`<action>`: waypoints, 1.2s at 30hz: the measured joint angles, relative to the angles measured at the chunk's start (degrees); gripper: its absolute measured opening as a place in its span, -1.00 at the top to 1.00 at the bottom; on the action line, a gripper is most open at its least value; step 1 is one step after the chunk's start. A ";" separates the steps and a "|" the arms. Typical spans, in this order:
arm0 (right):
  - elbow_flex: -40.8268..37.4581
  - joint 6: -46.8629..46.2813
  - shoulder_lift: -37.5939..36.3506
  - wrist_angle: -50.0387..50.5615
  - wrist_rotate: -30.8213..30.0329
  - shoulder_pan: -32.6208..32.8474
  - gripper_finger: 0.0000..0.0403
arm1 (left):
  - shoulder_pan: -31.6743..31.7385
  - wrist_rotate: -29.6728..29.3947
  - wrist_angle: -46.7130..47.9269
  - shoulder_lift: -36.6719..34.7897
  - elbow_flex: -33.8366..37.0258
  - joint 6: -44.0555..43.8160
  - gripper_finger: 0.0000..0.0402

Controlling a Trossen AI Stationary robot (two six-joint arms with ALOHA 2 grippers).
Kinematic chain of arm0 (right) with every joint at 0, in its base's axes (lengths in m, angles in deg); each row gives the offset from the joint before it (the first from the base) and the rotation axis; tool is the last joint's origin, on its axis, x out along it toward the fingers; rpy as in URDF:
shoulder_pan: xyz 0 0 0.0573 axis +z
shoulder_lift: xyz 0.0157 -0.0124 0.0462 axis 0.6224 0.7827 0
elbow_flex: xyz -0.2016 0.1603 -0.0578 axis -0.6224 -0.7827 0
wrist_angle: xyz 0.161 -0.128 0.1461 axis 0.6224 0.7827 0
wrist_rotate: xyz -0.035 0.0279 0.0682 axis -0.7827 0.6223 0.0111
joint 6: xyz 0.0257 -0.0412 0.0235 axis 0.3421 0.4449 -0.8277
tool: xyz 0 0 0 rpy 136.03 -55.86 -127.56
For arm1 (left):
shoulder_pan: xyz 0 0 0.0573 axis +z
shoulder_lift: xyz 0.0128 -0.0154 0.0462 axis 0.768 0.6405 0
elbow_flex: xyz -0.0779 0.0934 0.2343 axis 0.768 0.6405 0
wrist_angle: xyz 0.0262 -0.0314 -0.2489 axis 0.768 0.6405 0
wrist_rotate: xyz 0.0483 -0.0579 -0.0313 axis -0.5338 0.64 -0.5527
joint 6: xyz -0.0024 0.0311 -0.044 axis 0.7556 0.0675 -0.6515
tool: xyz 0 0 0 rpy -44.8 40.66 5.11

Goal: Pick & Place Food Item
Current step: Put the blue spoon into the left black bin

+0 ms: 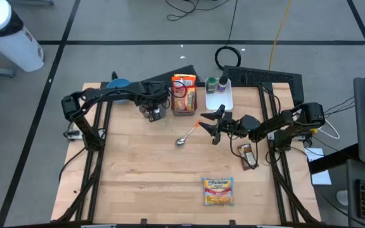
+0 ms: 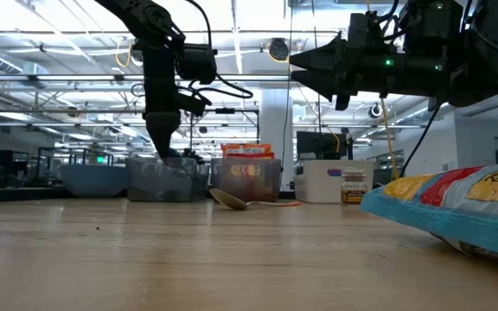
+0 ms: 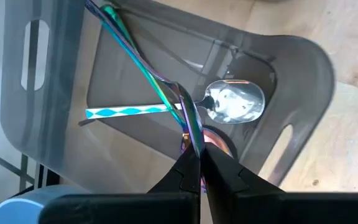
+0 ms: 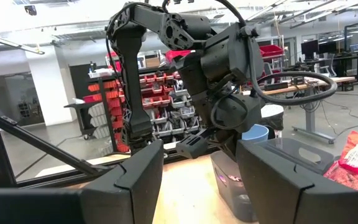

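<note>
I am reaching over a pale wooden table (image 1: 138, 171), and my left pincer (image 3: 194, 165) is hanging inside a smoky translucent plastic bin with handle slots (image 3: 166, 99) at the far edge. My right pincer (image 1: 215, 124) is hovering above the boards well off to the side of my left one, its two dark fingers (image 4: 135, 171) standing spread with nothing between them.

A clear bin holding an orange-red snack bag (image 1: 184, 95) is sitting just beside my left pincer, toward my right one. A white rectangular tub (image 1: 220, 96) with small bottles is waiting behind my right pincer. The yellow-and-blue ramen noodle packet (image 1: 218, 190) is lying flat on the near part of the table, well apart from both pincers. A brown wrapped bar (image 1: 248, 156) is lying just near of my right pincer.

My left fingers are pressing together on the iridescent rainbow-metal handle of a utensil (image 3: 185, 115). Beneath it a shiny silver spoon (image 3: 234, 102) with a blue-and-white patterned handle is resting on the bin floor. Another silver spoon with an orange handle (image 1: 187, 135) is lying beside my right pincer.
</note>
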 joint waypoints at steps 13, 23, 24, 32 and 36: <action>0.00 0.02 0.00 0.00 -0.07 0.00 0.03 | 2.41 3.46 -3.61 0.00 4.03 1.09 0.97; 0.00 -0.29 0.00 0.00 -0.20 0.01 0.03 | 2.93 4.57 -4.82 -0.04 5.17 1.74 0.89; 0.00 -0.32 0.00 0.00 -0.19 0.01 0.03 | 2.93 4.58 -5.00 -0.04 5.17 1.79 0.88; 0.00 -0.40 0.00 0.00 -0.20 0.00 0.03 | 3.13 4.77 -5.01 -0.04 5.19 4.37 0.80; 0.00 -0.42 0.00 0.00 -0.21 0.00 0.03 | 3.11 4.77 -4.90 -0.04 5.19 4.93 0.60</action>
